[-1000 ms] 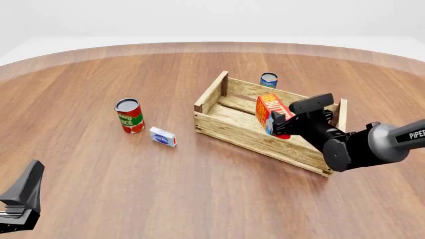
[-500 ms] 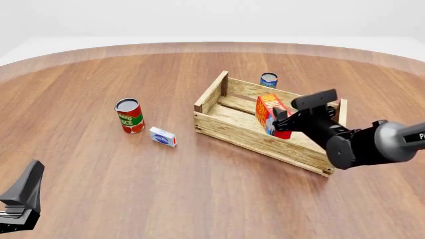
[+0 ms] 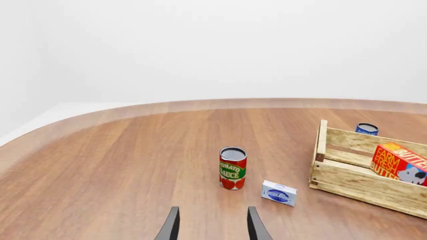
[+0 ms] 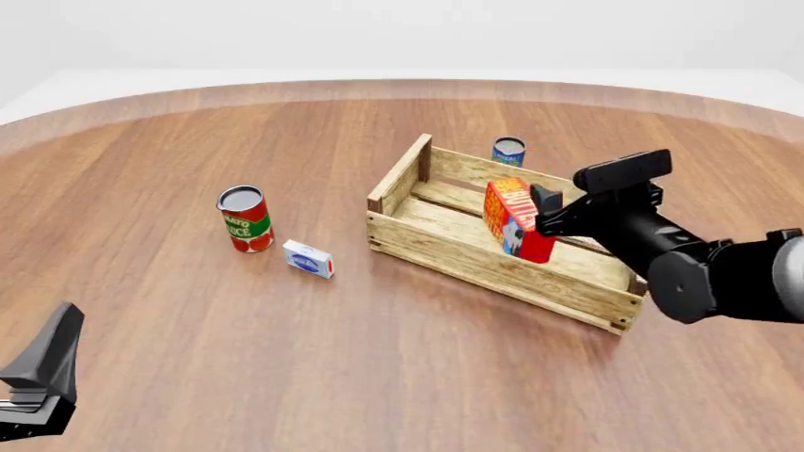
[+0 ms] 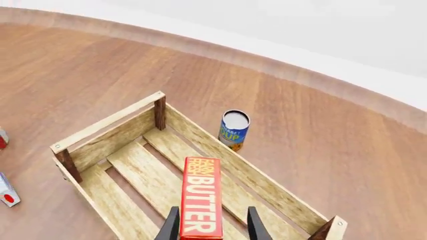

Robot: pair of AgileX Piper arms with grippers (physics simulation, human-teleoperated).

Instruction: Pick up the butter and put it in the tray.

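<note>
Butter (image 4: 511, 219) is lying on its long narrow side inside the tray (image 4: 415, 237), about mid-crate. The right claw (image 4: 543, 211) looks spread just wider than the carton, with a sliver of gap either side in the wrist view. Seems a light, stiff box with slick printed faces, so pinch the broad flat sides near the middle. Left claw (image 3: 211, 227) is parted and empty, near-left over the counter (image 4: 188, 358).

Black right hand (image 4: 538, 209), grey rounded arm
</note>
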